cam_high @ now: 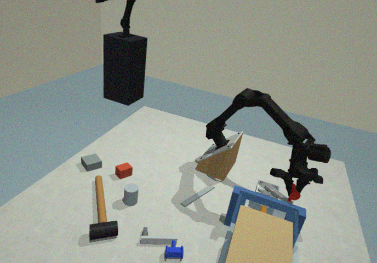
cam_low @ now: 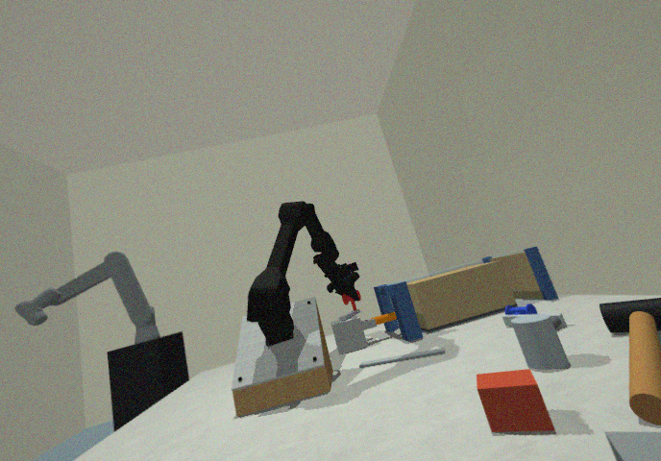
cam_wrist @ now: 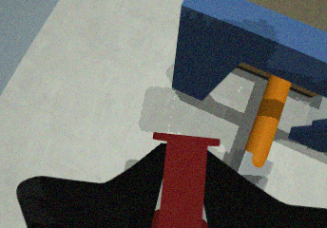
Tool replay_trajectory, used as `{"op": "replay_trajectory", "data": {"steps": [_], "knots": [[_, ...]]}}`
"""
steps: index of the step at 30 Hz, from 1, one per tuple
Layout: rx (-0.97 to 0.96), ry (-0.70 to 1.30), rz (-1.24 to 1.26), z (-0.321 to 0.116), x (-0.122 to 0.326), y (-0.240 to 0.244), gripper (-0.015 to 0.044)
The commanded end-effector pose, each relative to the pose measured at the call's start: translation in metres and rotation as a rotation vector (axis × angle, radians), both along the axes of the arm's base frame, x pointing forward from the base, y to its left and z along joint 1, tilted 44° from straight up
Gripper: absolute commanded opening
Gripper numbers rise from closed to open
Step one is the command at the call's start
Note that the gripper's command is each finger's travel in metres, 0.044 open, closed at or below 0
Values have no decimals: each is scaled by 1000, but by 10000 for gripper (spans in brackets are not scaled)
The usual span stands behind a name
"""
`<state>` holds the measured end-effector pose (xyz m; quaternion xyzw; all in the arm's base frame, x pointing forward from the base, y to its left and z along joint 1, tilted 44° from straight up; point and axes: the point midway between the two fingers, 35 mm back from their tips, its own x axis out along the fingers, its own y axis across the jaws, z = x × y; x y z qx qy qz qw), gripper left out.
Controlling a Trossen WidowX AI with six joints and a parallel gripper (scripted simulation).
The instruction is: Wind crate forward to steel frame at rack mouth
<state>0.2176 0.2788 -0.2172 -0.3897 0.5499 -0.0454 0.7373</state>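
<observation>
My gripper point(cam_high: 292, 191) point(cam_low: 350, 297) point(cam_wrist: 182, 150) is shut on the red knob point(cam_high: 295, 195) point(cam_low: 348, 299) point(cam_wrist: 184, 180) of the winch handle. The handle's grey arm point(cam_high: 276, 191) point(cam_low: 349, 314) runs from the knob over the top of the grey winch point(cam_low: 349, 335); how deep its key sits is hidden. The tan crate point(cam_high: 260, 238) point(cam_low: 459, 296) appears flat inside the cubby, behind the blue frame point(cam_high: 269, 200) point(cam_low: 409, 312) point(cam_wrist: 209, 47) at the mouth. An orange bar point(cam_high: 263, 209) point(cam_low: 384, 318) point(cam_wrist: 267, 119) passes through the mouth. Contact between crate and frame is not clear.
A second crank with a blue knob point(cam_high: 173, 251) point(cam_low: 520, 309), a mallet point(cam_high: 101, 201) point(cam_low: 648, 358), a grey cylinder point(cam_high: 130, 194) point(cam_low: 541, 342), a red block point(cam_high: 123, 170) point(cam_low: 515, 404), a grey block point(cam_high: 91, 162) and a flat bar point(cam_high: 197, 195) point(cam_low: 402, 358) lie on the bench.
</observation>
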Motion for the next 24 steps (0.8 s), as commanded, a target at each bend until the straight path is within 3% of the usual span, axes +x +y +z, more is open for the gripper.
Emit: {"op": "replay_trajectory", "data": {"steps": [1,24], "knots": [[6,47,4,-6,-23,5,0],[7,50,4,-7,-61,9,0]]}}
